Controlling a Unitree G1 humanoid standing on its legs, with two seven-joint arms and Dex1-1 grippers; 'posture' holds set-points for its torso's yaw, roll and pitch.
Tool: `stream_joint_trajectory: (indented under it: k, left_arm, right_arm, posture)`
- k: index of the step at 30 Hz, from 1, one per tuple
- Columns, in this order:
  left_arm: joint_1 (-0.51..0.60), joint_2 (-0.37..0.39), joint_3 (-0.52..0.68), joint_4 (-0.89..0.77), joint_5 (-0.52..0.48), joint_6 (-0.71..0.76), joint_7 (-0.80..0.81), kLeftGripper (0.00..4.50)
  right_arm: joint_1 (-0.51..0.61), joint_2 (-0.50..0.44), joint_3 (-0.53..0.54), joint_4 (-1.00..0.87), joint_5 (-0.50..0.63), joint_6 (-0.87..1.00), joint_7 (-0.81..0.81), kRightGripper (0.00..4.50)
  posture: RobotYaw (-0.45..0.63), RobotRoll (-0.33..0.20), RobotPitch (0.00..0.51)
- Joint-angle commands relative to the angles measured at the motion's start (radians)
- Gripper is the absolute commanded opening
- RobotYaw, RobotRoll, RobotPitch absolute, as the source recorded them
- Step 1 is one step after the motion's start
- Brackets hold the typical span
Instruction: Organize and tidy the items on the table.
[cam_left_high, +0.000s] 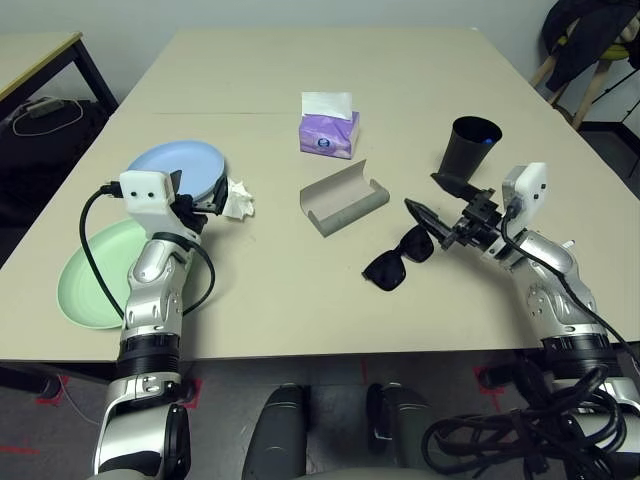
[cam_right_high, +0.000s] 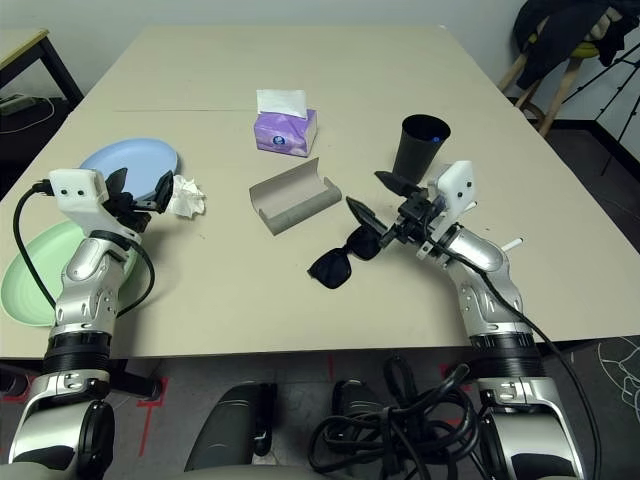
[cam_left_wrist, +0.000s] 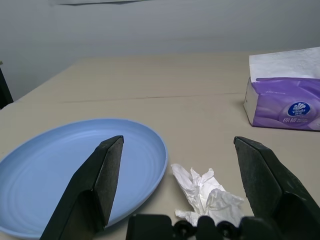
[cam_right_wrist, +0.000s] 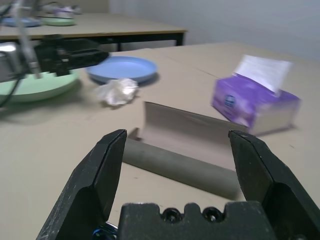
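Note:
A pale blue plate (cam_left_high: 180, 165) lies at the left of the table (cam_left_high: 300, 310), with a pale green plate (cam_left_high: 90, 280) nearer the front edge. A crumpled white tissue (cam_left_high: 238, 198) sits just right of the blue plate. My left gripper (cam_left_high: 210, 203) hovers open between the blue plate (cam_left_wrist: 75, 170) and the tissue (cam_left_wrist: 205, 192), holding nothing. A grey glasses case (cam_left_high: 343, 197) lies open in the middle, and black sunglasses (cam_left_high: 398, 258) lie in front of it. My right gripper (cam_left_high: 428, 195) is open just above the sunglasses, pointing at the case (cam_right_wrist: 185, 150). A black cup (cam_left_high: 472, 147) stands behind it. A thin white peg sticks out from my right forearm.
A purple tissue box (cam_left_high: 330, 128) stands behind the case. A smaller dark-framed desk (cam_left_high: 40, 55) with cables is off the table's far left. A stool draped with dark cloth (cam_left_high: 595, 45) stands at the far right. Bare tabletop stretches across the back and the front middle.

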Motion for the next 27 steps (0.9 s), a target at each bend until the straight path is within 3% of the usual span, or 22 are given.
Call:
stream_joint_trajectory:
  k: [1,7,13,27]
  left_arm:
    - [0.031,0.015,-0.001,-0.037,0.004,0.021,-0.004,4.50]
    - [0.047,0.033,0.003,-0.067,-0.006,0.059,-0.013,4.50]
    - [0.036,0.067,0.003,-0.095,-0.025,0.153,-0.044,4.50]
    - [-0.075,0.388,0.041,-0.069,-0.077,0.740,-0.150,4.50]
  right_arm:
    - [0.003,-0.032,0.048,0.001,0.005,-0.035,0.136,4.46]
    - [0.013,-0.077,0.092,-0.011,-0.006,-0.091,0.276,4.46]
    - [0.026,-0.079,0.097,-0.025,-0.008,-0.111,0.296,4.46]
    - [0.056,-0.058,0.106,-0.064,-0.013,-0.099,0.253,4.46]
  posture:
    - [0.09,0.000,0.100]
    - [0.10,0.000,0.103]
    - [0.09,0.000,0.103]
    - [0.11,0.000,0.105]
